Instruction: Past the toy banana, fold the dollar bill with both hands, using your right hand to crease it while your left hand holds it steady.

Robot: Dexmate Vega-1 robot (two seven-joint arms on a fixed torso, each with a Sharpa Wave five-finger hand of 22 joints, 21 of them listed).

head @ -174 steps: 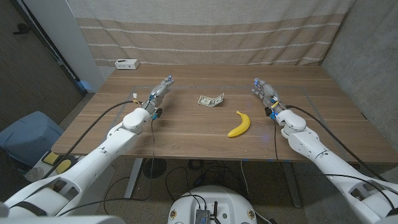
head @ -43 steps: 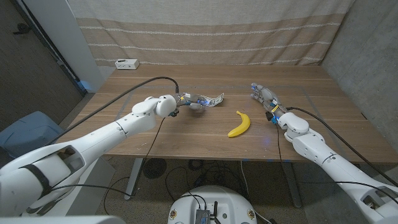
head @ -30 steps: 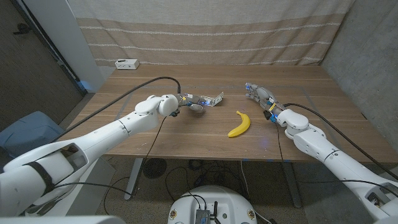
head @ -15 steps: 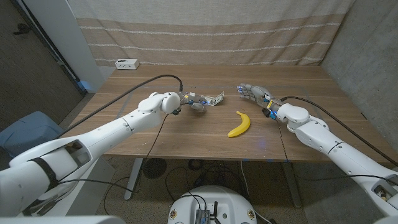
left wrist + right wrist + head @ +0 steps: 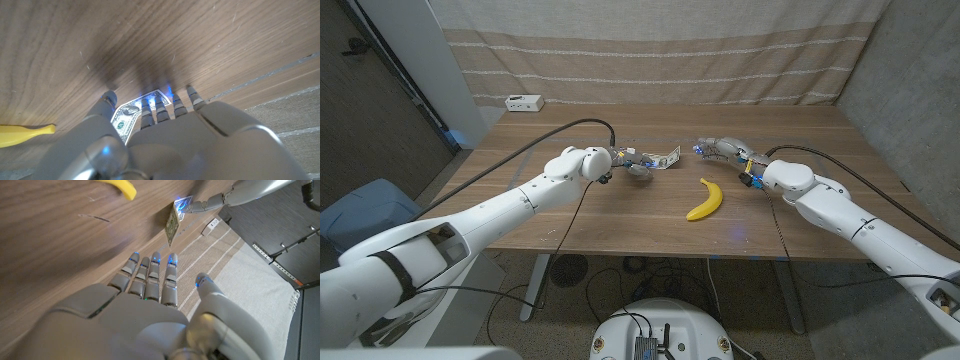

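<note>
Green dollar bill [image 5: 661, 160] under left hand [image 5: 632, 165] fingertips.

The dollar bill [image 5: 131, 116] is covered at one end by the left robot hand's [image 5: 150, 135] fingertips [image 5: 159, 103] on the desk [image 5: 150, 40]; a toy banana [image 5: 25, 135] is seen well beside the thumb.

Your left hand [image 5: 632, 165] reaches far forward, fingers [image 5: 157, 107] pressed down together. Your right hand [image 5: 722, 150] hovers with fingers [image 5: 150, 275] spread, holding nothing.
</note>
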